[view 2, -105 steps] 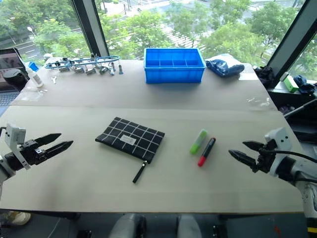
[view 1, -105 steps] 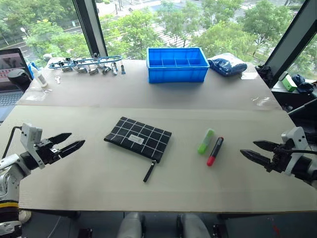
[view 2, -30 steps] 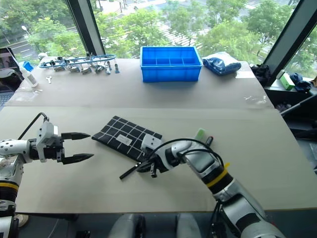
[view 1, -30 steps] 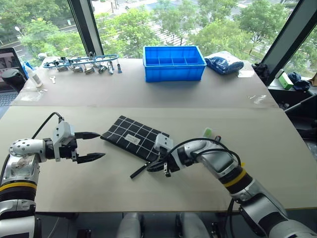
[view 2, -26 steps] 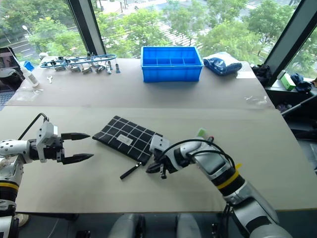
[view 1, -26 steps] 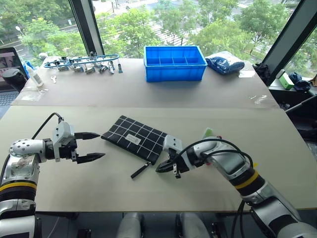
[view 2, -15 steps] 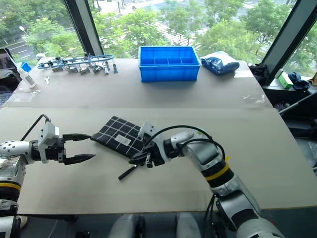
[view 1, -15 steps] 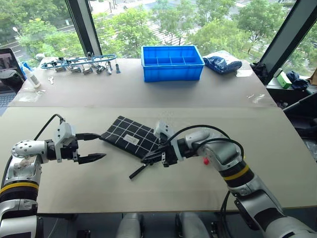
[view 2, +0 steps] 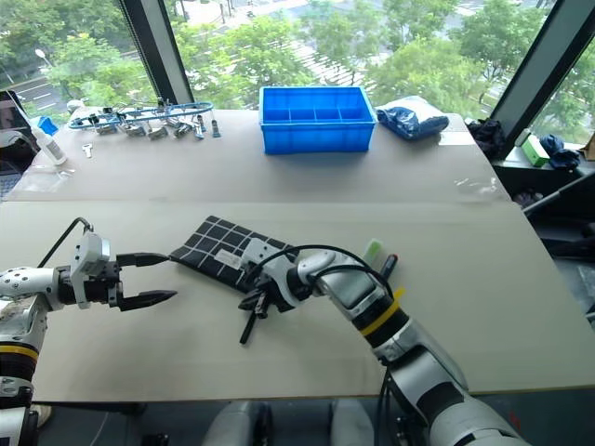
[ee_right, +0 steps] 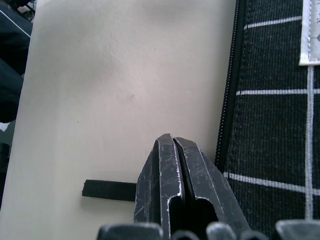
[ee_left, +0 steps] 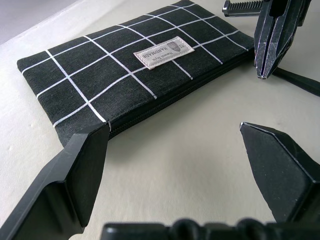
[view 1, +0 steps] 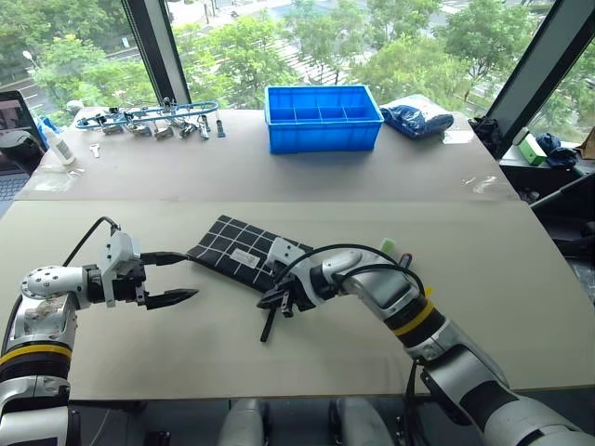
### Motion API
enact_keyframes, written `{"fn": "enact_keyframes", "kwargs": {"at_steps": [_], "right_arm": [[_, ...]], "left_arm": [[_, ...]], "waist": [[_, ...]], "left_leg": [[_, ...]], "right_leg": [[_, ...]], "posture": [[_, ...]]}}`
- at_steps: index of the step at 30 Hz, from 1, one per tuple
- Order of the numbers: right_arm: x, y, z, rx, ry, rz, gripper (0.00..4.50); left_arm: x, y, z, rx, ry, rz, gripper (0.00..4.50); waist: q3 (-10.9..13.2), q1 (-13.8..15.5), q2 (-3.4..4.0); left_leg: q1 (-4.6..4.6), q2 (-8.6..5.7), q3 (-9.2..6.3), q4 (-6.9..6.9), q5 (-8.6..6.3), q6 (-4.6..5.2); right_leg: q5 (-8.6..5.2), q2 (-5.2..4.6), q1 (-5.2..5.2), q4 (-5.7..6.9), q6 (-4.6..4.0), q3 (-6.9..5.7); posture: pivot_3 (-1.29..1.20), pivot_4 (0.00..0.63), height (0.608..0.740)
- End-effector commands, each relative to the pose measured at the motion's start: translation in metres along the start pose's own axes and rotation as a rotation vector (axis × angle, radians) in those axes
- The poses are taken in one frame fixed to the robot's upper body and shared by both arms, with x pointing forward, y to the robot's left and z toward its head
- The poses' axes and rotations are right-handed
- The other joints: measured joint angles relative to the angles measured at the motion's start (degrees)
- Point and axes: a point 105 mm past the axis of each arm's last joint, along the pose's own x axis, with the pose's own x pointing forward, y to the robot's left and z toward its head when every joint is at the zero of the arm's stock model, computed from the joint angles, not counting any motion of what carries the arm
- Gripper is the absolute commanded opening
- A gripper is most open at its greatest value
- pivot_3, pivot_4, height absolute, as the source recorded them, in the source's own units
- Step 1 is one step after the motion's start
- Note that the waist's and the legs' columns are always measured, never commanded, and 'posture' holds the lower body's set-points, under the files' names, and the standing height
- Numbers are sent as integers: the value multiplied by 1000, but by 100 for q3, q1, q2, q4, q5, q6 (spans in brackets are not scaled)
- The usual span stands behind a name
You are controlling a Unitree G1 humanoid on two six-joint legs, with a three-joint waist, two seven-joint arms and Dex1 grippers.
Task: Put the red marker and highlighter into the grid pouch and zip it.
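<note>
The grid pouch (view 1: 237,255) lies flat mid-table, zipper closed, its white label (ee_left: 162,51) facing up. Its black pull strap (view 1: 267,327) trails off the near corner toward the table's front edge. My right gripper (view 1: 268,302) is shut, its tips down at the root of the strap (ee_right: 107,190); whether the strap is pinched I cannot tell. My left gripper (view 1: 191,276) hangs open just left of the pouch, one fingertip right at its corner. The light green highlighter (view 2: 373,249) and the dark barrel of the red marker (view 2: 387,265) lie behind my right forearm, mostly hidden.
A blue plastic bin (view 1: 323,116) stands at the back centre, with a dark blue bag (view 1: 423,116) to its right. Metal tools (view 1: 153,116) and a small bottle (view 1: 53,144) lie at the back left. A seam (view 1: 465,202) crosses the table behind the pouch.
My right gripper has slid left along the pouch's near edge, still shut. The strap has swung from slanting left to pointing nearly straight at the front edge. The left gripper has kept still since moving in toward the pouch.
</note>
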Motion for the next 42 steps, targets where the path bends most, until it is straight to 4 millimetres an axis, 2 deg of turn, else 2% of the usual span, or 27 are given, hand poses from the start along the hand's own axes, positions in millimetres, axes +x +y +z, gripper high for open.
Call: {"fn": "enact_keyframes", "kwargs": {"at_steps": [1, 4, 9, 12, 16, 22, 27, 29, 34, 36, 42], "right_arm": [[-17, -5, -6, -121, 57, -29, 45], [-37, -23, -10, -191, 107, -117, 45], [-71, -52, 3, -229, 93, -245, 45], [-83, -64, 10, -221, 73, -291, 45], [-94, -75, 5, -215, 83, -339, 45], [-104, -69, 9, -161, -8, -312, 45], [-120, -39, 36, -87, -245, -188, 45], [-123, -35, 38, -78, -272, -191, 45], [-115, -52, 34, -6, -317, -318, 45], [-112, -53, 32, 3, -321, -330, 45], [-97, -54, 9, 1, -243, -364, 45]], "left_arm": [[-2, 3, 11, 23, -39, 18, 4500], [-1, 3, 11, 22, -40, 16, 4500], [-1, 1, 10, 18, -41, 14, 4500], [0, 1, 10, 16, -43, 14, 4500], [3, 1, 12, 15, -58, 15, 4500], [4, 1, 13, 16, -69, 21, 4500], [-6, 6, 9, 31, -29, 75, 4500], [-14, 12, 7, 34, 6, 110, 4500], [-17, 13, 9, 12, -3, 120, 4500], [-17, 12, 10, 13, -6, 121, 4500], [-26, 2, -2, 8, 40, 93, 4500]], "waist": [[0, 12, 0], [0, 14, 0], [0, -7, 0], [0, -7, 0], [0, -10, 0], [0, -3, 0], [1, 1, 0], [1, -10, 0], [1, -9, 0], [1, -7, 0], [1, -3, 0]], "left_leg": [[0, -1, -3, 0, 0, 0], [0, -3, -15, 2, 0, 0], [1, 0, -17, 1, 0, -1], [1, 1, -15, 0, 0, 0], [1, 1, -13, -4, 0, 0], [0, 1, -11, -3, 0, 0], [-1, 3, -18, -4, -1, 2], [-1, 4, -20, -4, -1, 1], [3, 5, -19, -7, -1, 1], [1, 4, -18, -6, -1, 1], [-1, 2, -16, -7, -1, 2]], "right_leg": [[0, -1, 1, -1, 0, 1], [0, -3, 4, -8, 2, -2], [0, 3, -1, -19, 0, 1], [0, 3, -2, -18, 0, 2], [0, 2, -1, -18, 0, 2], [0, 1, 0, -17, 0, 3], [0, 1, 1, -14, 0, 3], [0, 2, 0, -14, 0, 2], [0, 2, 1, -19, -1, 3], [0, 2, 0, -17, 0, 3], [0, -1, 1, -17, 1, 3]], "posture": [[0, 150, 740], [0, 150, 740], [0, 150, 740], [0, 150, 740], [0, 150, 740], [0, 150, 740], [0, 150, 740], [0, 150, 740], [0, 150, 740], [0, 150, 740], [0, 150, 740]]}}
